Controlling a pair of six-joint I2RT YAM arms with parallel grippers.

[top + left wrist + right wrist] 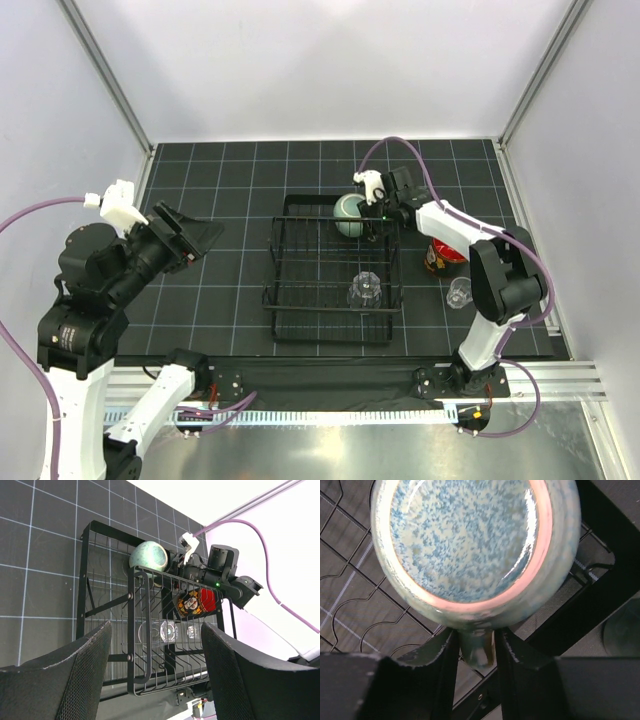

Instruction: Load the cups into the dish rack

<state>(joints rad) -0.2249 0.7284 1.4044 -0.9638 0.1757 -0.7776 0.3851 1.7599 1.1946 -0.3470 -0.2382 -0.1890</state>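
While the right gripper (475, 647) pinches the handle of the speckled mug (470, 545), tipped sideways at the dish rack's (131, 630) far end, releasing could let it roll; the left gripper (155, 680) hangs wide open, empty.

Right wrist view's top edge is cropping the speckled mug (470, 545); right arm (462, 226) is hiding part of the skull cup (436, 262).
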